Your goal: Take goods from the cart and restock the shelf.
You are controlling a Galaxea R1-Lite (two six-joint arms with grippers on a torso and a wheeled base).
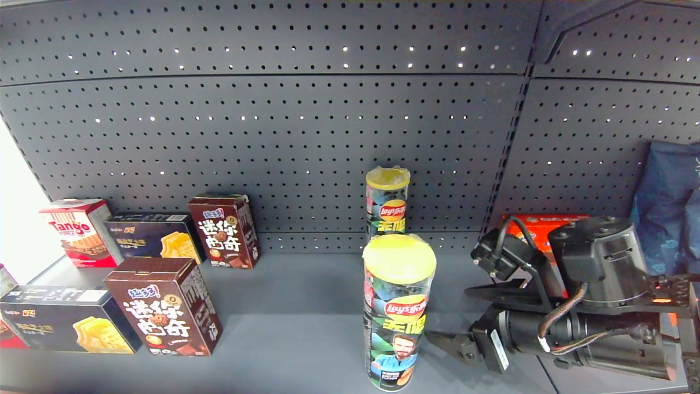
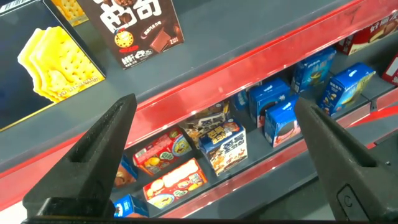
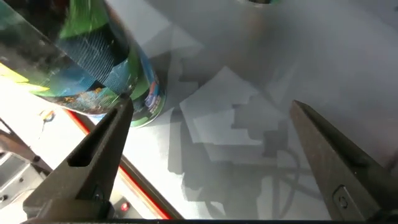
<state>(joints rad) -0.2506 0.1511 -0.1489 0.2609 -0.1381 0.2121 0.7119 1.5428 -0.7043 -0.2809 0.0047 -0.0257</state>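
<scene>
So the left gripper (image 2: 214, 102) has its two dark fingers (image 2: 93, 162) spread wide apart, hanging out in front of the shelf (image 2: 249, 25). On the grey shelf board there's a dark box with a yellow cracker picture (image 2: 43, 62), and right beside it a brown cookie box (image 2: 140, 28), both near the front edge. That edge has a red strip (image 2: 186, 99) running along it. Below that is a lower shelf (image 2: 298, 168) packed pretty tight: a bunch of blue boxes (image 2: 314, 68), a box with a cookie print (image 2: 224, 146), a red-and-white box (image 2: 161, 149) and an orange one (image 2: 177, 183) next to it.
</scene>
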